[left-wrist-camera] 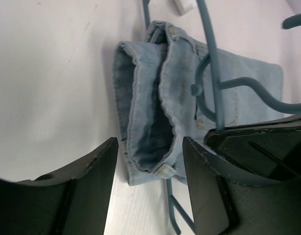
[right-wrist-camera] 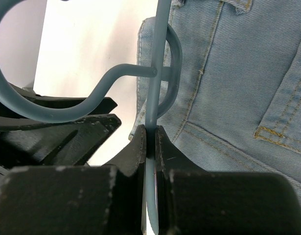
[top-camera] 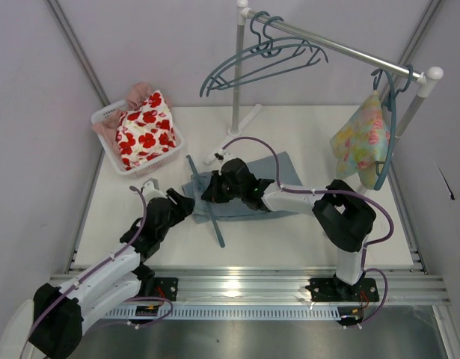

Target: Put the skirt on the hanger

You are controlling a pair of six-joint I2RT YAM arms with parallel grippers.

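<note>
The light blue denim skirt [top-camera: 278, 183] lies flat mid-table, its open waistband end [left-wrist-camera: 150, 122] toward the left arm. A teal hanger [top-camera: 207, 196] is held upright across that end, its lower bar under the cloth. My right gripper [top-camera: 210, 191] is shut on the hanger's shoulder beside the hook, the pads clamped on it just above the denim [right-wrist-camera: 238, 73]. My left gripper [top-camera: 188, 204] is open and empty, its jaws [left-wrist-camera: 150, 147] either side of the waistband corner, just short of it. The hanger's hook [left-wrist-camera: 214, 88] lies over the skirt.
A white basket [top-camera: 108, 114] with the red-flowered cloth [top-camera: 146, 129] stands back left. A rack [top-camera: 349, 46] at the back holds spare teal hangers [top-camera: 259, 60]; a pastel floral garment [top-camera: 360, 142] hangs at its right end. The rack's post [top-camera: 240, 82] stands behind the skirt.
</note>
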